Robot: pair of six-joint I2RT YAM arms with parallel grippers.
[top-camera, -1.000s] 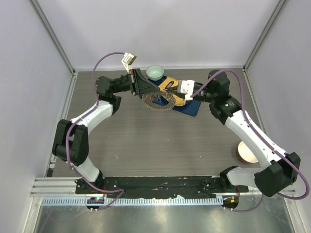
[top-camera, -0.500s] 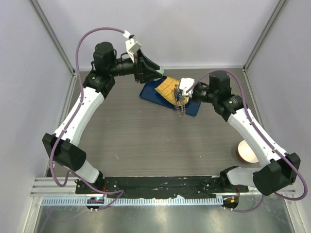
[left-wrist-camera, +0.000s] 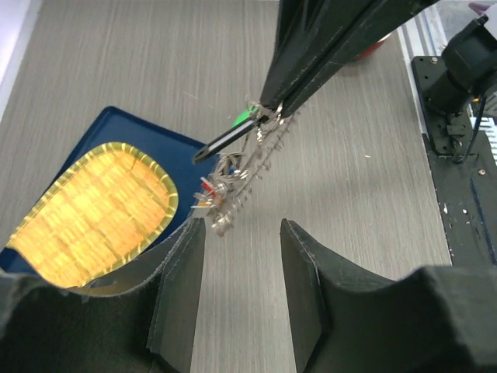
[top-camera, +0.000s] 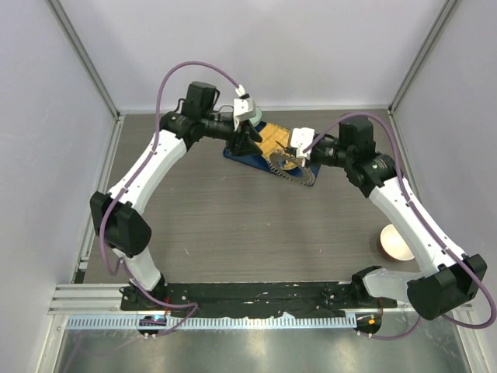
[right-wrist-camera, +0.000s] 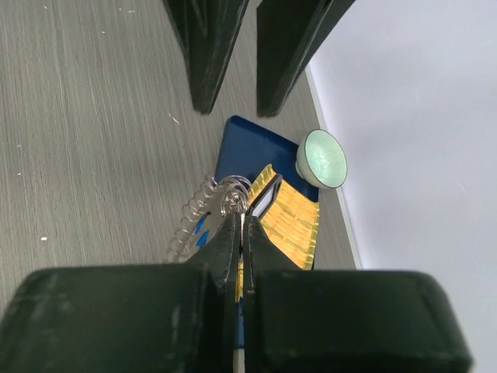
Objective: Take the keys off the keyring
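Observation:
The keyring [top-camera: 289, 172], a clear spiral-coil ring with a few small keys [left-wrist-camera: 227, 191], hangs over the blue tray [top-camera: 247, 158]. My right gripper [top-camera: 286, 158] is shut on the ring's top; in the right wrist view the keyring [right-wrist-camera: 230, 194] is pinched at the tips of that gripper [right-wrist-camera: 242, 221]. A few keys [right-wrist-camera: 191, 220] have coloured heads. My left gripper [top-camera: 242, 144] hovers just left of the ring, open and holding nothing. In the left wrist view the left gripper [left-wrist-camera: 241, 230] has its fingers [left-wrist-camera: 179, 288] apart below the dangling keys.
A yellow woven mat [top-camera: 270, 138] lies on the blue tray. A small green bowl [right-wrist-camera: 324, 158] stands behind the tray near the back wall. A cream bowl [top-camera: 395, 242] sits at the right, beside the right arm. Walls enclose three sides.
The left gripper let go at the ring, swung up to the back by the green bowl, opened, and has come back beside the ring. The right gripper still holds the ring, which swung.

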